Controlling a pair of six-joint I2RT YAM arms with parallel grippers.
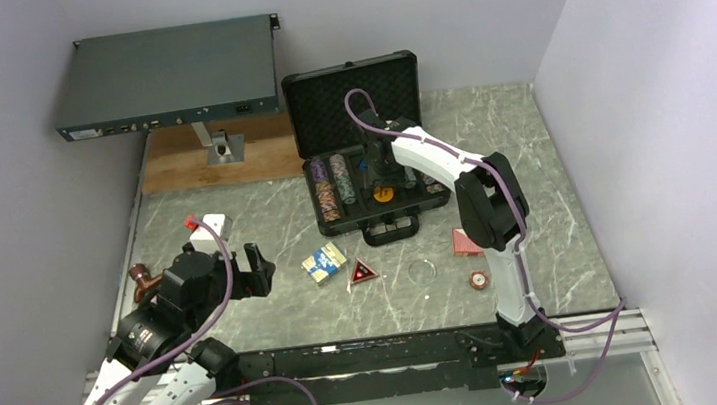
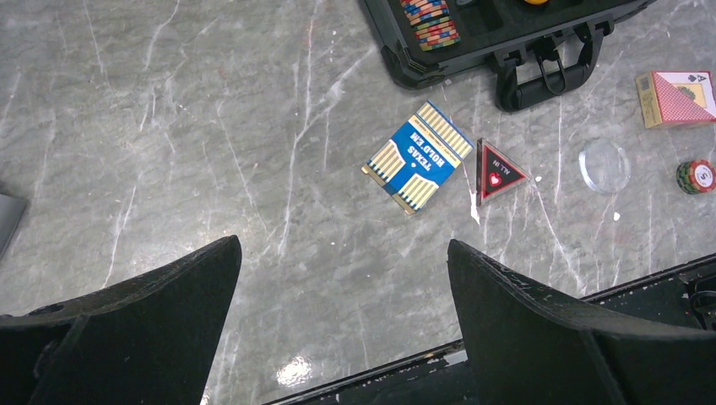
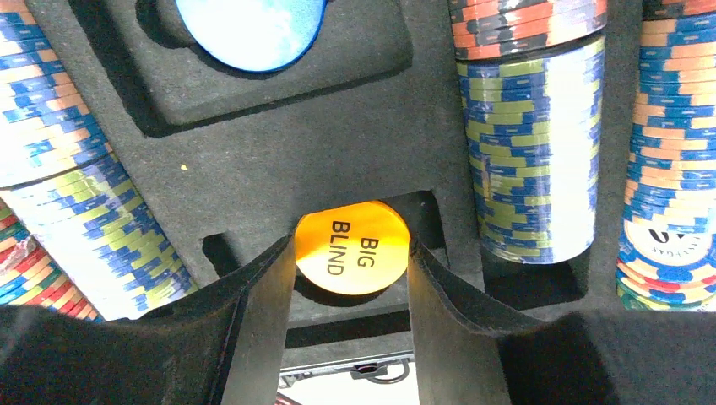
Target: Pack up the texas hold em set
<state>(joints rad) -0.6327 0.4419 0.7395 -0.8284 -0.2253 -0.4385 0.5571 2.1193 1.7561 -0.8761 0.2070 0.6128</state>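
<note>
Gripped round orange plastic BIG BLIND button (image 3: 355, 253) by its edges in right end effector (image 3: 350, 246), low in foam slot (image 3: 338, 143) at 6 o'clock of black hard briefcase (image 1: 324, 106), lying open toward 12 o'clock on grey marbled counter (image 1: 535, 194). Needed, by judgement, a straight push until flush, then gentle release, clear of striped chip rows (image 3: 528, 152) at 3 and 9 o'clock. Held left end effector (image 2: 342, 249) wide open, empty, with blue card box (image 2: 418, 156) at 1 o'clock ahead

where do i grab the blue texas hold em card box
Come straight down from above and pinch the blue card box across its two long edges, the narrower span. It lies flat on the table, turned diagonally, so the wrist should probably rotate to match.
</note>
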